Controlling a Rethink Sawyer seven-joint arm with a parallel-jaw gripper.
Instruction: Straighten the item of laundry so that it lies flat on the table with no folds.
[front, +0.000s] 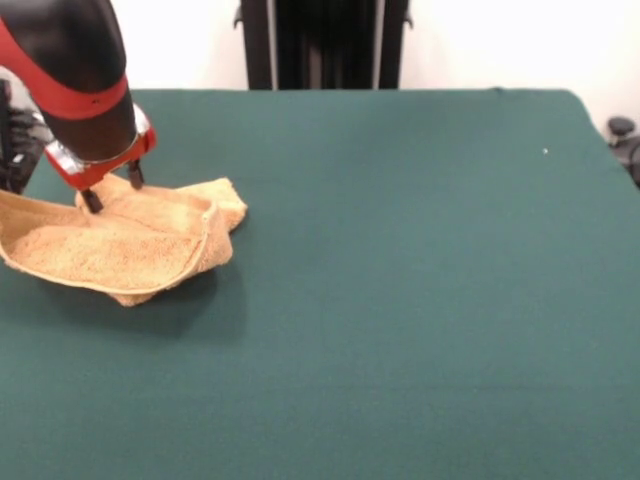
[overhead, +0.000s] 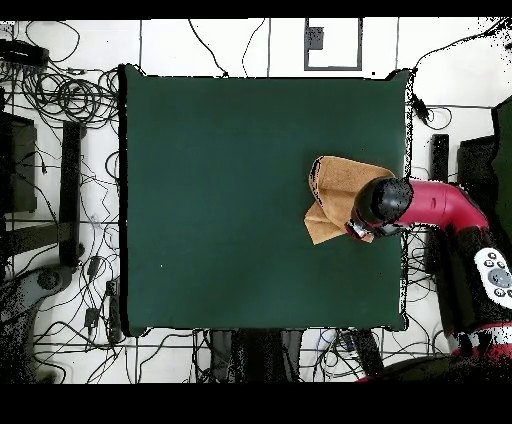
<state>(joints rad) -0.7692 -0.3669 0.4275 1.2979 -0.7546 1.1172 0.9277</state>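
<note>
Front view: the tan towel (front: 120, 245) lies rumpled and folded near the green tabletop's (front: 400, 280) left edge. The gripper's (front: 112, 188) two dark fingers (front: 134, 172) stand slightly parted, tips pressing into the cloth. Overhead view: the red arm (overhead: 435, 203) covers the towel's (overhead: 335, 190) edge near the tabletop's (overhead: 220, 200) right side.

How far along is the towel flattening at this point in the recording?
Nothing looks done: the towel is bunched near one side of the table, with a raised fold curling over its front edge. In hand: the gripper is down at the towel's far edge, fingers apart, one fingertip touching the cloth, no clear grasp. Left: spreading it flat and removing every fold.
</note>
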